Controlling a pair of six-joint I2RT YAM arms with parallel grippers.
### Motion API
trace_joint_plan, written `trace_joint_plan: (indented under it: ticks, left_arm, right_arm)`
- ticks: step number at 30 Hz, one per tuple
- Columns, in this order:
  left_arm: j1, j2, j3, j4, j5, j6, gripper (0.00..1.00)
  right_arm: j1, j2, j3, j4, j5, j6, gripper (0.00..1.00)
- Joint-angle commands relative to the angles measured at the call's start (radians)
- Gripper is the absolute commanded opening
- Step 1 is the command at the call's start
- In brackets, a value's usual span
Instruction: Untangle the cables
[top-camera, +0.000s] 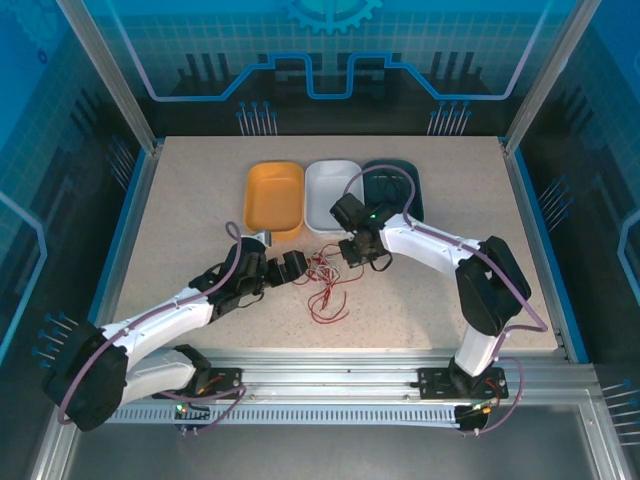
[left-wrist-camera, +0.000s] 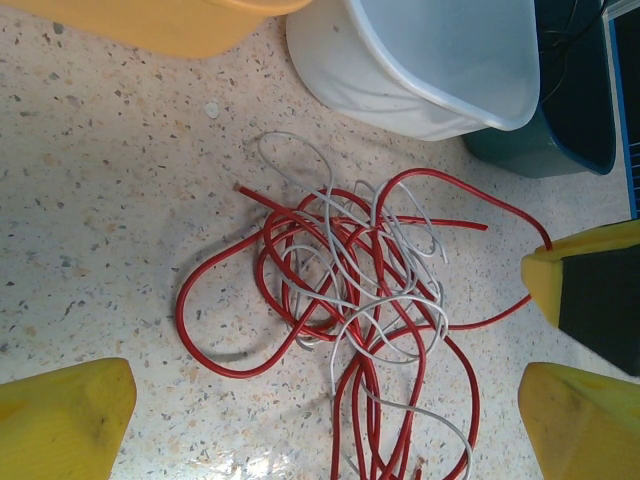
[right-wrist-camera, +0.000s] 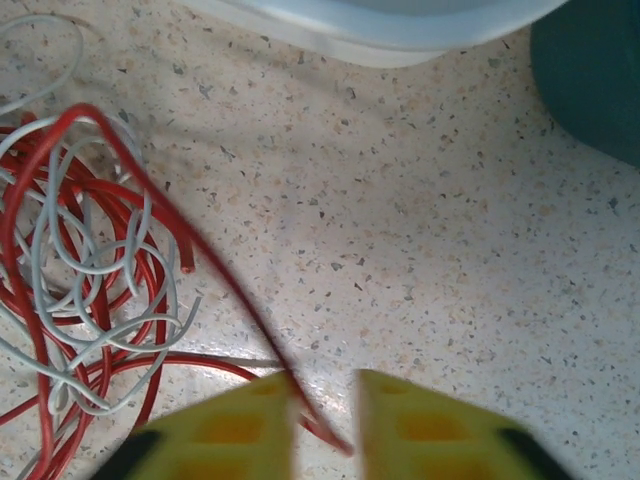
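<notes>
The cables (top-camera: 325, 280) lie in a knot of red and pale grey strands on the speckled table, in front of the trays. In the left wrist view the tangle (left-wrist-camera: 340, 290) spreads between and beyond my wide yellow fingers. My left gripper (top-camera: 290, 265) (left-wrist-camera: 320, 420) is open at the tangle's left edge, holding nothing. My right gripper (top-camera: 352, 255) (right-wrist-camera: 325, 420) sits at the tangle's right edge, closing on a red cable (right-wrist-camera: 215, 270) that rises off the table from the pile (right-wrist-camera: 90, 270) to its fingertips. That red strand also runs to the right gripper's finger (left-wrist-camera: 590, 290).
Three trays stand in a row just behind the cables: orange (top-camera: 273, 198), white (top-camera: 333, 195) and dark teal (top-camera: 395, 185). The white tray's rim (left-wrist-camera: 440, 80) is close to the tangle. Bare tabletop (top-camera: 420, 300) stretches in front and to both sides.
</notes>
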Motion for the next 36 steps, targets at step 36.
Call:
trace_joint_plan:
  ticks: [36]
  left_arm:
    - [0.012, -0.058, -0.019, -0.028, -0.029, -0.006, 0.99]
  right_arm:
    - [0.372, -0.290, 0.399, -0.088, 0.436, -0.216, 0.00]
